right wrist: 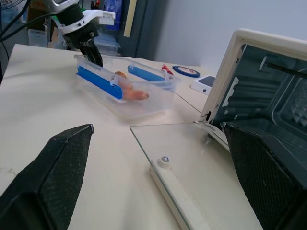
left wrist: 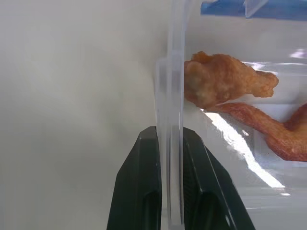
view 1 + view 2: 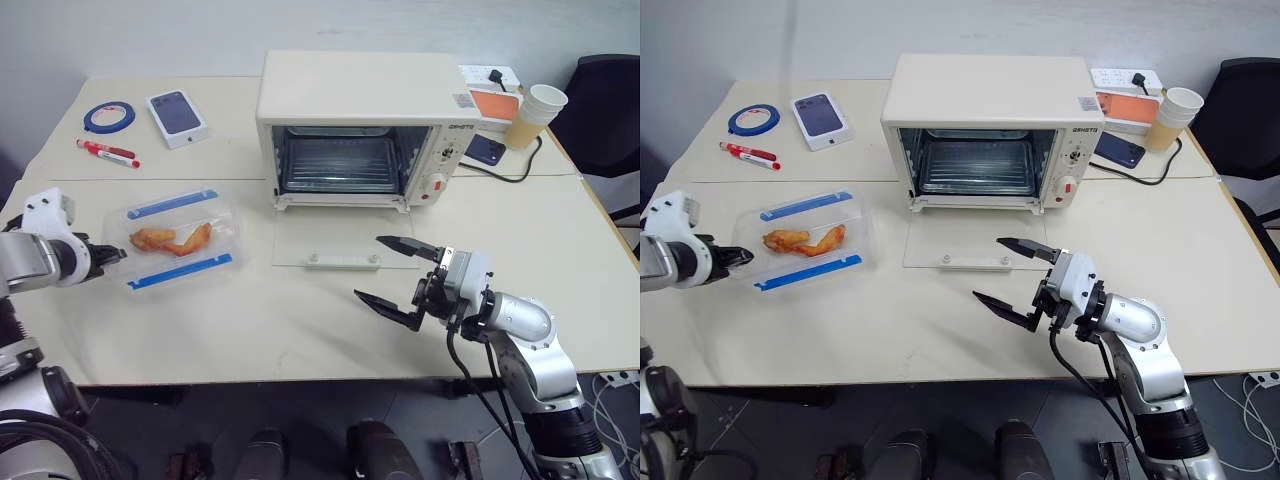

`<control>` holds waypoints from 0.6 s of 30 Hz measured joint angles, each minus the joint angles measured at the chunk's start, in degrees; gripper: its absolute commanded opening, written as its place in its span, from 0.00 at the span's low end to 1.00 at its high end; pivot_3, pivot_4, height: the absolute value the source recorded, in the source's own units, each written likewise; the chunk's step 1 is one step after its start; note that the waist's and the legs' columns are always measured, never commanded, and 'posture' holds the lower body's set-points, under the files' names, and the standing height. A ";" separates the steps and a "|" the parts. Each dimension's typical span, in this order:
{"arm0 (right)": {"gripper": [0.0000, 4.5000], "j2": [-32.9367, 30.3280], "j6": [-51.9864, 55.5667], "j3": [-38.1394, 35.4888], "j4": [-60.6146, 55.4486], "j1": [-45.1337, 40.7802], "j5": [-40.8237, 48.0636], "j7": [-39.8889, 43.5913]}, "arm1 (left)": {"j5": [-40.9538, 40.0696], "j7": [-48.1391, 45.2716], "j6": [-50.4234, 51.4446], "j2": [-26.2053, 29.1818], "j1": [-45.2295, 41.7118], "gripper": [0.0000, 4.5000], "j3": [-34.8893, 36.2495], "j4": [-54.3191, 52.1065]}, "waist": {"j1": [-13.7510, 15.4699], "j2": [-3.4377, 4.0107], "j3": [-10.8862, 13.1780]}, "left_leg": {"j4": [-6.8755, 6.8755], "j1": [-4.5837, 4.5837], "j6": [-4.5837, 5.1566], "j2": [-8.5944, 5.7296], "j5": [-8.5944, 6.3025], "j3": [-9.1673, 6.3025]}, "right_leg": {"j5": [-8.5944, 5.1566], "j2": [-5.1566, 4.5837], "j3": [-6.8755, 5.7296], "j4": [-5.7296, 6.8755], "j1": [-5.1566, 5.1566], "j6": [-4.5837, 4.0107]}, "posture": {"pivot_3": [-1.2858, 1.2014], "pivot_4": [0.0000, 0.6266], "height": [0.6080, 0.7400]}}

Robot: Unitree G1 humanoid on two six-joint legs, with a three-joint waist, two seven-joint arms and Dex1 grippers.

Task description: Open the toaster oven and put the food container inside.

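- Cream tabletop point(image 3: 300, 330) fills mid-frame, grey wall behind.
- Left claw point(image 2: 170, 191) pinches the food container point(image 3: 180, 240) by its clear end wall, at centre left.
- Right claw point(image 3: 395, 275) spreads wide, holding nothing, lower right.
- Container: blue clips, orange-brown fried pieces inside.
- Toaster oven point(image 3: 360, 100) stands upper centre, its glass door lying flat.

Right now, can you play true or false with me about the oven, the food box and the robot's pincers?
1. The toaster oven door is shut. False: it lies open, flat on the table.
2. The left pincer pinches the food container wall. True.
3. The right pincer is holding the paper cup. False: it is open, holding nothing.
4. The food container is inside the oven. False: it sits on the table.
5. A red marker lies near the blue tape roll. True.
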 measured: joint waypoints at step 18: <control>1.00 -8.33 4.28 -14.37 -5.06 12.69 1.74 -2.87 | -3.80 -17.67 3.51 -10.61 -12.68 0.03 -21.96 -12.00 | 1.61 0.04 0.03 | 0.27 -0.13 0.06 -0.08 -0.03 -0.14 | 0.00 0.01 0.15 0.01 0.19 0.00 | 0.52 0.24 1.00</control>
